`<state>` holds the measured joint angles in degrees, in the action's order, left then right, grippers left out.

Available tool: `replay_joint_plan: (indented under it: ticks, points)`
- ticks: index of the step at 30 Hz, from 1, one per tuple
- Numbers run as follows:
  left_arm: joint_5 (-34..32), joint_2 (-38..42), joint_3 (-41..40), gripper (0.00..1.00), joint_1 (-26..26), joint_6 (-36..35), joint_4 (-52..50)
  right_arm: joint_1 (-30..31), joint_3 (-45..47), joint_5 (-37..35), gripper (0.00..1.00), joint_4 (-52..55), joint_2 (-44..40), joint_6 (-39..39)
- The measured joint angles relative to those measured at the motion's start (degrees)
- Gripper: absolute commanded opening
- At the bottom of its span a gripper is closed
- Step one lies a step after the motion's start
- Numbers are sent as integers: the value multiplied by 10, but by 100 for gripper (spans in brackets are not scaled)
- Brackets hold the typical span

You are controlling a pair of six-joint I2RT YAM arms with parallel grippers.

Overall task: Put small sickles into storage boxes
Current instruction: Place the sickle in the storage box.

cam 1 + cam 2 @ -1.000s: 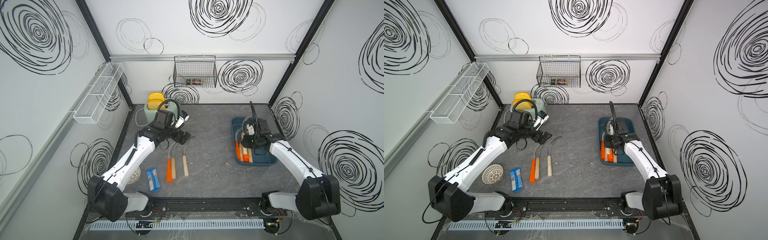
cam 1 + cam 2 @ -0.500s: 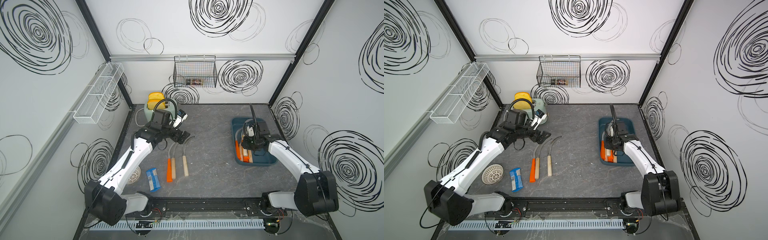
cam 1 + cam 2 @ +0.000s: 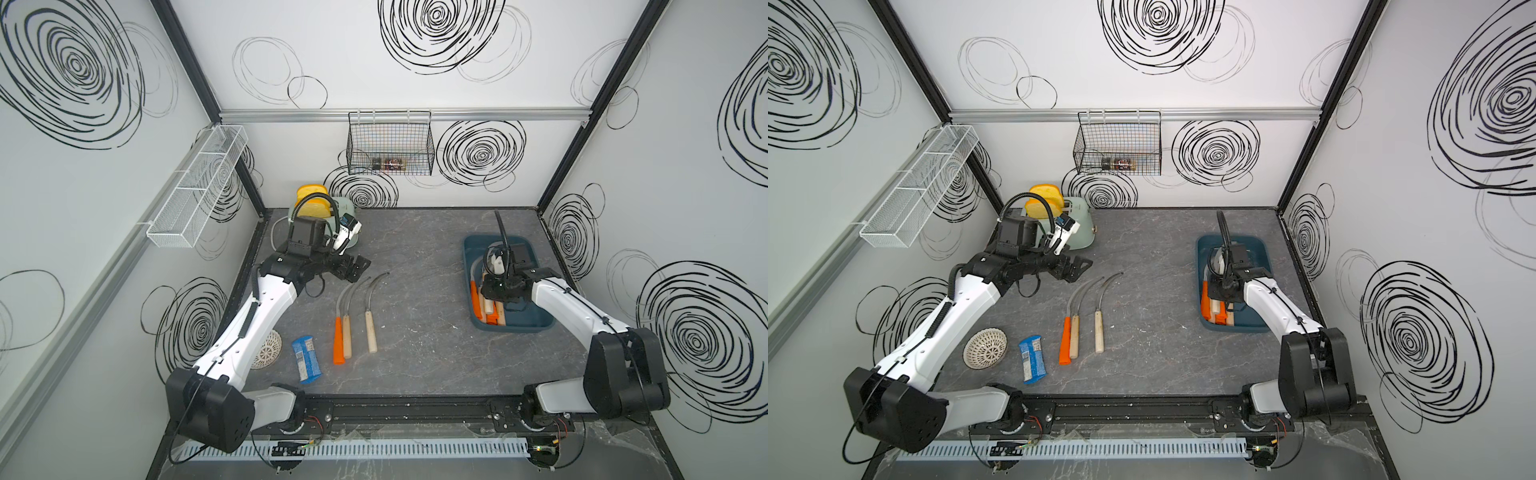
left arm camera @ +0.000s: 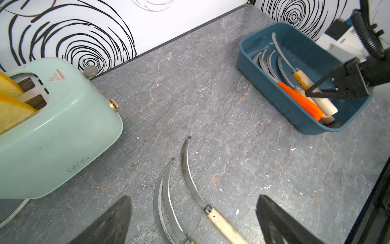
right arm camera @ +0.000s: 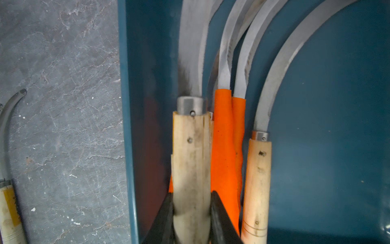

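The right pincer pinches a wooden-handled sickle lengthwise inside the teal tub; the spread left pincer hovers nearer the three loose sickles.

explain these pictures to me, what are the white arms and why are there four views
These are two robot arms mounted at a grey table. Two pictures look down on everything from above; the other two come from a camera on each wrist. On the table lie three sickles, a mint toaster, a blue packet and a white strainer. A teal tub holds several more sickles. The right fingers are shut on a wooden-handled sickle inside the tub. The left fingers are open and empty, near the loose blades.
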<state>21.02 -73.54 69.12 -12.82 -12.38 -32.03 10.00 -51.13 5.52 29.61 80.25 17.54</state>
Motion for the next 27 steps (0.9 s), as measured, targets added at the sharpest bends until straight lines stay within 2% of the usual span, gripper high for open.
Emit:
replay_joint_plan:
  ticks: [23,27]
  points:
    - [2,6,-3,96,4,-1,0,0,3,10,4,-18,64,0]
    - [1,7,-4,96,4,-3,0,0,3,12,8,-18,69,0]
